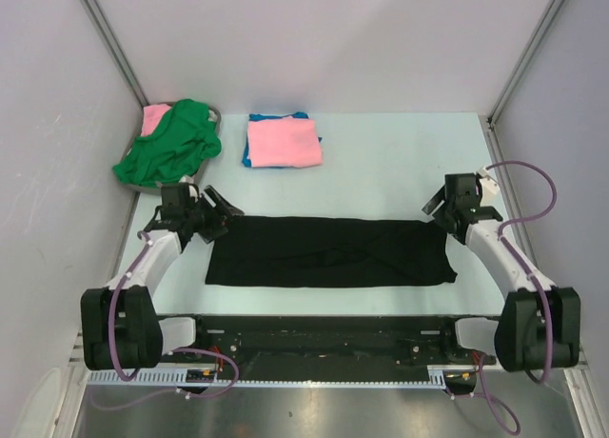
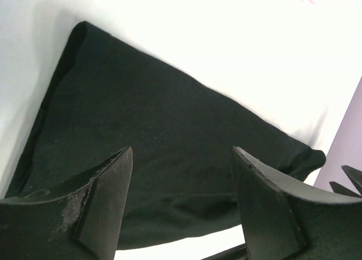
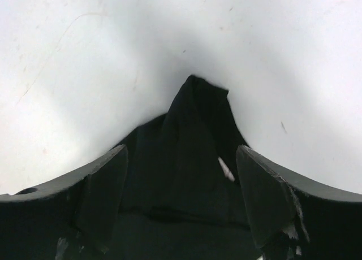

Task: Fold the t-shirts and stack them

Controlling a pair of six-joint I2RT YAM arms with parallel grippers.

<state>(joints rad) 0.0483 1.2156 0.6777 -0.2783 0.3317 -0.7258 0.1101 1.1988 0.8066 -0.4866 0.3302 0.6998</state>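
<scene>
Jaws on both arms stand spread wide with nothing pinched, one at each end of the black t-shirt [image 1: 328,252].
Left gripper [image 1: 217,212] hovers over its left end and right gripper [image 1: 440,208] over its right; it lies as a long flat strip at frame centre. Upper left, a green t-shirt [image 1: 171,143] sits crumpled, near a folded pink t-shirt [image 1: 284,141] on a blue t-shirt [image 1: 247,158].

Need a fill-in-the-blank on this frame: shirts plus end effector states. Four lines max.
1. The long shirt spread between the arms is ____.
2. The folded pink shirt lies on a ____ one.
3. The crumpled shirt at back left is ____.
4. The left end effector and right end effector are both ____.
Missing words: black; blue; green; open.
</scene>
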